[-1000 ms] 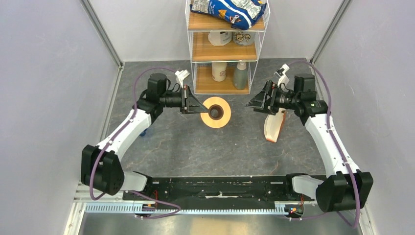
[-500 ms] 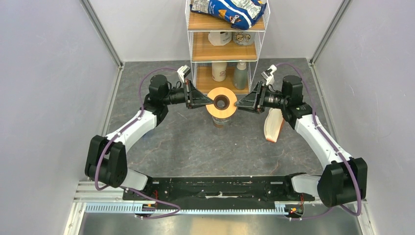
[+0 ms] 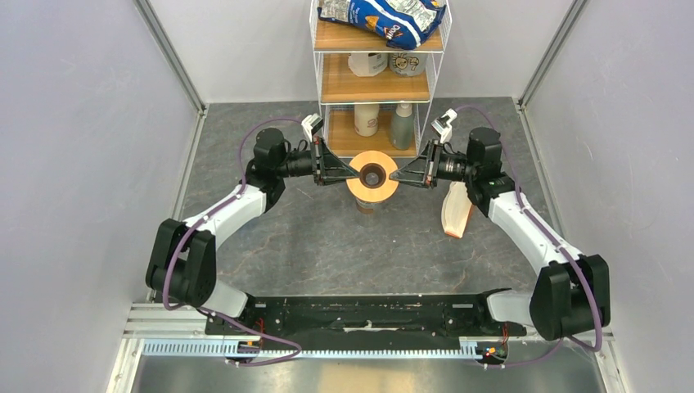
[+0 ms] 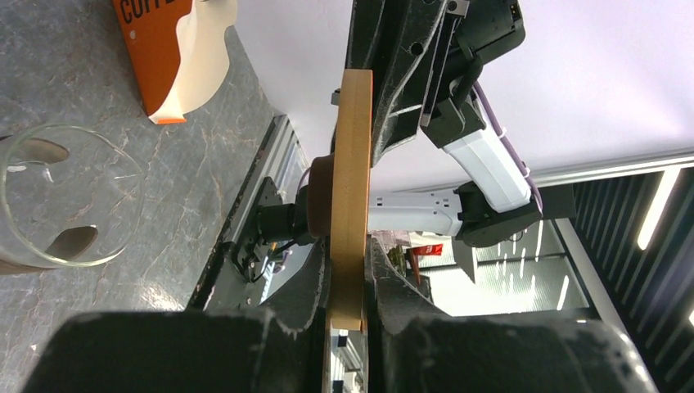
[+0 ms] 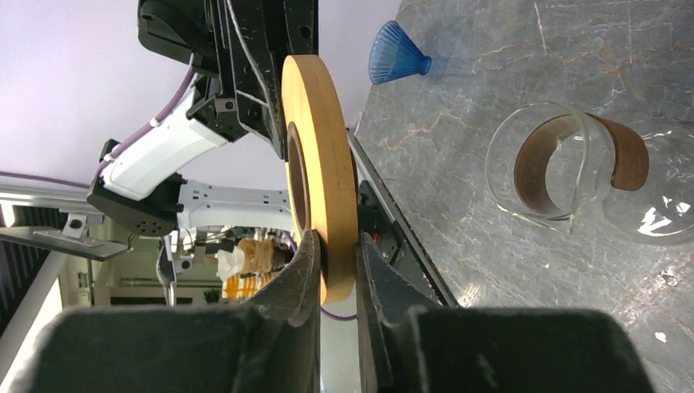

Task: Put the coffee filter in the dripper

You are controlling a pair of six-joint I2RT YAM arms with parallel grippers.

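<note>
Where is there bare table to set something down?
Free: the tabletop band between the glass beaker and the arm bases. Crowded: centre back, where the left hand and right hand grip the ring above the beaker, the filter pack at its right, the dripper left, the shelf behind.

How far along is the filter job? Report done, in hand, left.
Done: nothing; the dripper sits apart, no paper showing in it. In hand: left gripper and right gripper pinch the tan ring over the glass beaker. Left: release the ring, pull one paper from the filter bundle, seat it in the dripper.
</note>
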